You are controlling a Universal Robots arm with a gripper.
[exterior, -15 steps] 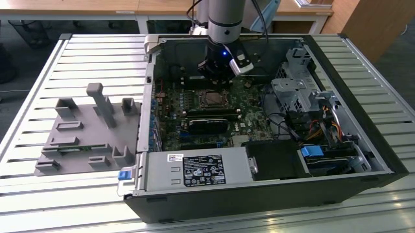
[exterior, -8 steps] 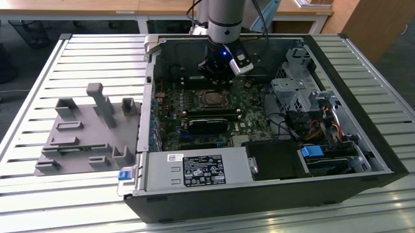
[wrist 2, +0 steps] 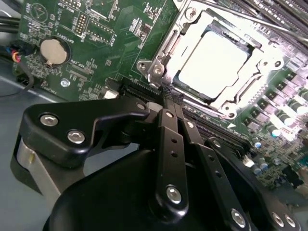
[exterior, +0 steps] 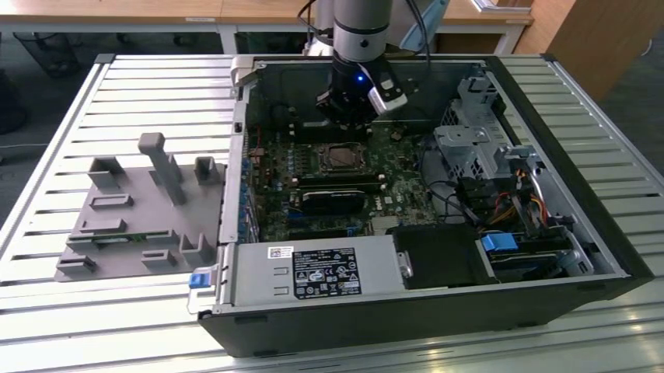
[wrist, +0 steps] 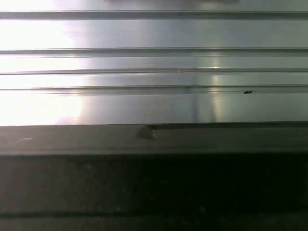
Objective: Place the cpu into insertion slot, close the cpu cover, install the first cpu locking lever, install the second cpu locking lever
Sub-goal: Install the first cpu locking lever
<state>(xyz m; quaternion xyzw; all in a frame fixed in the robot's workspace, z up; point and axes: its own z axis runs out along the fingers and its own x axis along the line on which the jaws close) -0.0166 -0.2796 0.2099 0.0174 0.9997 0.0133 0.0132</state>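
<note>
The cpu (wrist 2: 214,65), with a flat silvery top, sits in the insertion slot (wrist 2: 150,67) on the green board. The cpu cover (wrist 2: 260,62), a silvery frame, lies flat around it, and the chip shows through its window. A thin metal lever rod (wrist 2: 250,19) runs along the far side of the socket. My gripper (wrist 2: 169,92) is shut with nothing in it, its black fingertips pressed together at the socket's edge beside a corner screw. In the exterior view the gripper (exterior: 346,124) hangs inside the open computer case just behind the socket (exterior: 340,158).
A long black card slot (wrist 2: 226,137) runs under my fingers and a coin battery (wrist 2: 53,50) lies off to one side. The grey power-supply box (exterior: 322,272), drive cage (exterior: 477,148) and cables (exterior: 518,206) crowd the case. A grey fixture (exterior: 135,210) stands at the exterior view's left.
</note>
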